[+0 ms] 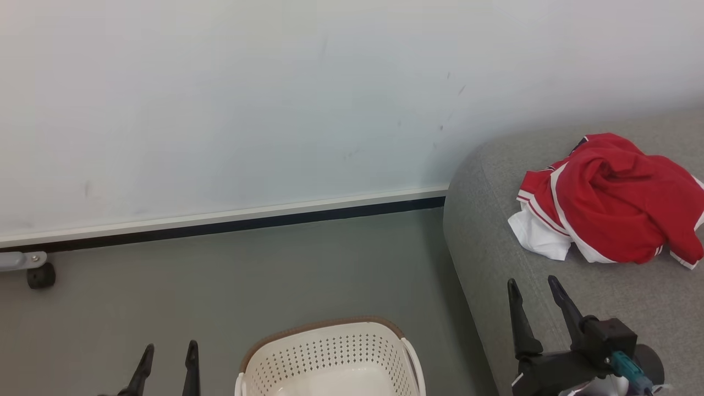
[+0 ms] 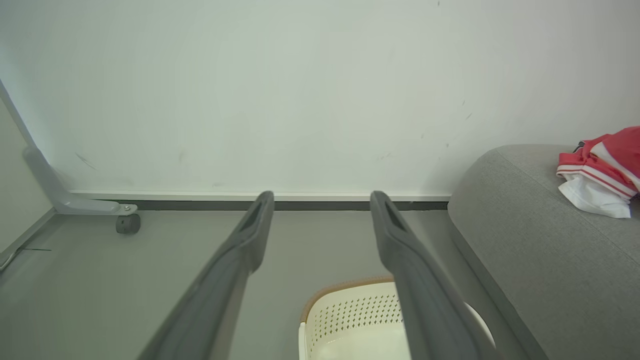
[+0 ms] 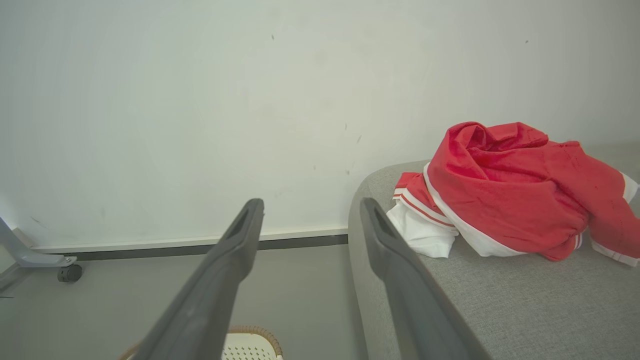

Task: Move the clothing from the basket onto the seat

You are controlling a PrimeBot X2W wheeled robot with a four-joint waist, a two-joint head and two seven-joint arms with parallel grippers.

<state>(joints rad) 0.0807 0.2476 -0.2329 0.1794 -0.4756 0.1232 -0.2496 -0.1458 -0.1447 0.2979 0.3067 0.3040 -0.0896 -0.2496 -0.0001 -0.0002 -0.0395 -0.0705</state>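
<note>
Here, the fingers of the left gripper are seen spread apart, with bare grey floor showing between them. They point up the head view from its lower edge, just to the left of the basket and not touching it. The fingers of the right gripper are likewise held apart, tilted slightly leftward, and grey woven fabric is seen in the gap between them. This gripper is held above the near part of the seat, close to its rounded left edge, with a dark wrist block and a teal fitting behind it.

The floor is bounded by a plain white wall with a few faint scuffs, and a white skirting with a dark strip runs along its foot. A small black caster on a grey bracket is seen at the far left.

The basket stands on the floor beside the seat; only its far end is in view (pale plastic is seen inside). The clothing lies bunched on the seat, near the wall, well apart from the right fingers.
</note>
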